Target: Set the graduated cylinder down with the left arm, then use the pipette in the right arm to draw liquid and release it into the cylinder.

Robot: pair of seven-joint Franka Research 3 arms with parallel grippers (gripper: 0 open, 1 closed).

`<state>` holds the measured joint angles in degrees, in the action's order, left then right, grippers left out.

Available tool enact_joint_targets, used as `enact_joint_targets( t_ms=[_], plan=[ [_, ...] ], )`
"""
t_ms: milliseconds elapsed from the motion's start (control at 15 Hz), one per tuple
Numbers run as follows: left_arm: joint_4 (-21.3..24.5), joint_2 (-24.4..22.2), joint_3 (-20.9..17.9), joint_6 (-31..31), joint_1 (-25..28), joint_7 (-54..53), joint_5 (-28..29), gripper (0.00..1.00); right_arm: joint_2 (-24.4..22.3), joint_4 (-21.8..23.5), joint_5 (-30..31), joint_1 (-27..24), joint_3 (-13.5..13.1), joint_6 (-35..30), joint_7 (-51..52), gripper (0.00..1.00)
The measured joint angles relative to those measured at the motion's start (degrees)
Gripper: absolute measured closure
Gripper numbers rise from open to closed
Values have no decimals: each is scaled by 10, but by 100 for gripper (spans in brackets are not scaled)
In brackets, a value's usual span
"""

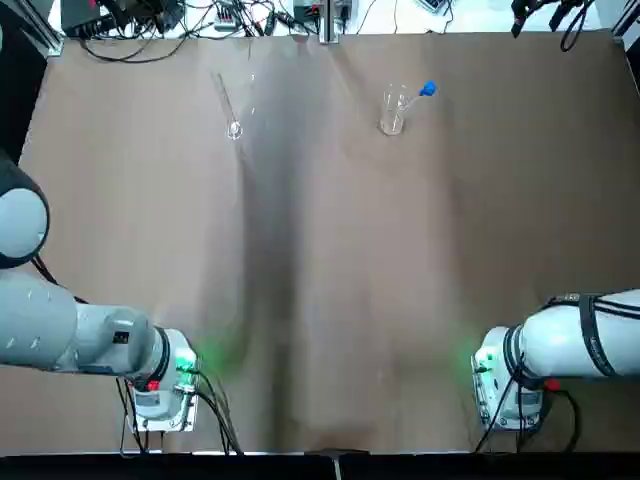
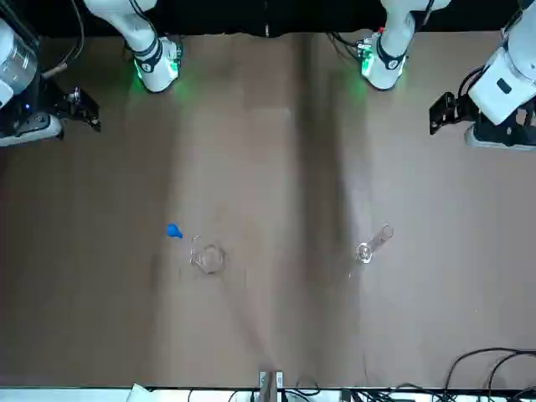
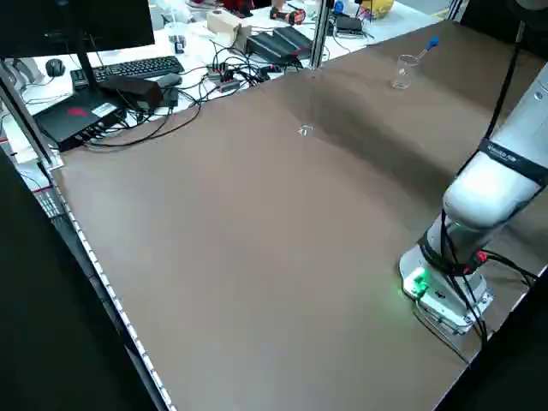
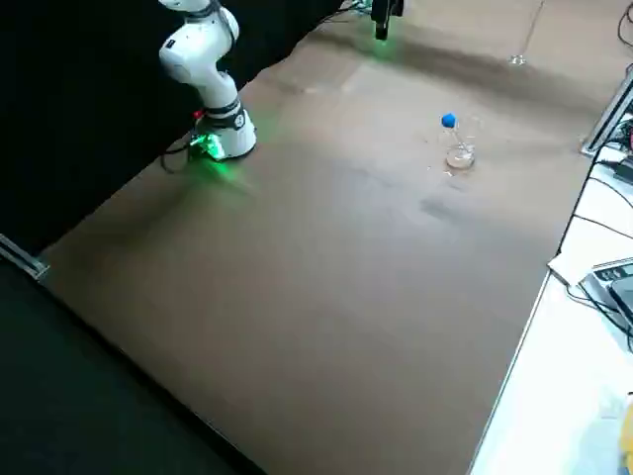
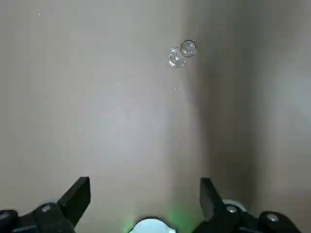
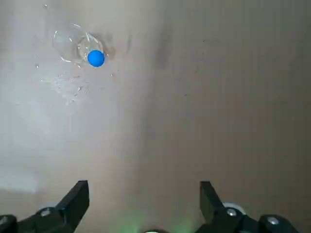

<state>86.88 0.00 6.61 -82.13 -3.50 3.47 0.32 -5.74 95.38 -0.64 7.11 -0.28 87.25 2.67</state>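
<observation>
Claws, left [image 5: 145, 194] and right [image 6: 145, 196], gape empty; glass graduated cylinder [image 1: 228, 110] barely visible.

Clear beaker [image 1: 392, 112] on brown table [image 1: 330, 280]; keyboard [image 3: 137, 68] beyond.

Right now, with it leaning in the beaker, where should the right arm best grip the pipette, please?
Probably at the clear stem just below the small bright blue bulb of the thin pipette, coming from above: the bulb pokes out over the short clear glass beaker rim, while the tip sits inside.

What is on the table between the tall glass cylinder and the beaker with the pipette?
Nothing: between the cylinder and the beaker holding the pipette, the top view shows bare table.
</observation>
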Motion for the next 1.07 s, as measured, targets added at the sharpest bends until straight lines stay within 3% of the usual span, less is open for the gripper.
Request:
enact_joint_targets(
  t_ms=[467,733,867,1067],
  plan=[
    [0,3,0,-3,0,8,0,0,0,2,1,10,7,14,-1,0],
    [5,37,1,-4,-3,2,0,0,1,6,1,3,-1,14,-2,0],
    [5,59,0,-8,6,-34,3,0,3,9,1,-11,-3,15,-3,0],
    [6,87,-1,-10,48,-169,4,0,10,16,-31,-56,-4,24,-6,0]
  ],
)
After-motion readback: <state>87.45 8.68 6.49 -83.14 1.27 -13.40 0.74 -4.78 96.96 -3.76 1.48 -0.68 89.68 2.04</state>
